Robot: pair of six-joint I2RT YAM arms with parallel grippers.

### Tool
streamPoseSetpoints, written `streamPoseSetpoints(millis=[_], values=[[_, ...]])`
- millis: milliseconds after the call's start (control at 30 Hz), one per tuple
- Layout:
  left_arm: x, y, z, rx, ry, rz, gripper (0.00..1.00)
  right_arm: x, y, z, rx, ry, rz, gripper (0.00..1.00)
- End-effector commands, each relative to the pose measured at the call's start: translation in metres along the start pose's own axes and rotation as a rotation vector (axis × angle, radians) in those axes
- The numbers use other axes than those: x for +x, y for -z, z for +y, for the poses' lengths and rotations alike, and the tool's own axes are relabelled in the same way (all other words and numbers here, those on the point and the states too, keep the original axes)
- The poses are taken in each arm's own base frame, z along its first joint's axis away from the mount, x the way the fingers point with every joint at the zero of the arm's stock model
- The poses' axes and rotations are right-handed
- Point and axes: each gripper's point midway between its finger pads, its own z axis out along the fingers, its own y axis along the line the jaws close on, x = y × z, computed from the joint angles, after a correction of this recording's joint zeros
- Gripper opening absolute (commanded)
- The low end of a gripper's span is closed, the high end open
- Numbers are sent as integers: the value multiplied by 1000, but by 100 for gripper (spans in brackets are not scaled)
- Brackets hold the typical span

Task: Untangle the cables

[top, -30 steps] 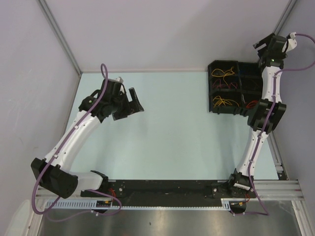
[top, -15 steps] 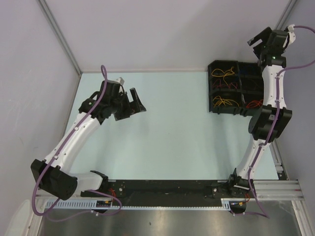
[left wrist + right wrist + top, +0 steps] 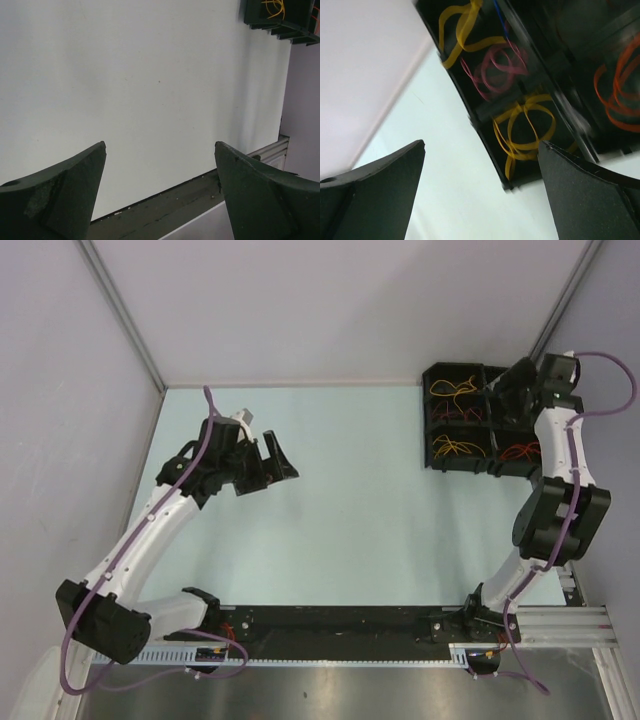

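Cables [image 3: 455,447] lay coiled in the compartments of a black bin [image 3: 427,430] at the far right of the table [image 3: 360,510], well apart from one gripper and just beneath the other.

Nearest us, the two arm bases [image 3: 200,608] sat on the dark rail [image 3: 340,620] along the table's near edge. Farther in, on the left half, we saw the left gripper [image 3: 278,453] above bare tabletop, its jaws spread wide with nothing between them. In its wrist view the fingers [image 3: 55,200] framed pale surface and, lower down, the dark rail, and the bin showed small in the top right corner, well apart.

Farther still, at the far right, the right gripper [image 3: 500,392] hung over the bin, its jaws likewise wide apart and gripping nothing. Its wrist view looked down into the bin, somewhat blurred. A yellow cable [image 3: 522,127] looped in the compartment closest to the fingertips. A pink cable [image 3: 496,67] filled the next compartment beyond it. A second yellow cable [image 3: 462,27] lay farther on, with a thin blue cable [image 3: 501,20] beside it. An orange cable [image 3: 615,85] curled in a neighbouring compartment on the right of that view. We saw both of that gripper's fingers standing apart from every cable.
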Motion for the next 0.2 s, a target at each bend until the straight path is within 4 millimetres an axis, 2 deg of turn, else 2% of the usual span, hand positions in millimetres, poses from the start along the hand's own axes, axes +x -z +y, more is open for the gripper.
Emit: streamPoseSetpoints(millis=[0,67,167], values=[[6,3,-7,78,18,-9,94,30,44,-2,-104,29,100,100],[12,-2,-4,82,27,1,94,41,53,-11,-100,49,129,100],[14,-5,4,56,17,1,94,40,75,-25,-5,68,73,100]])
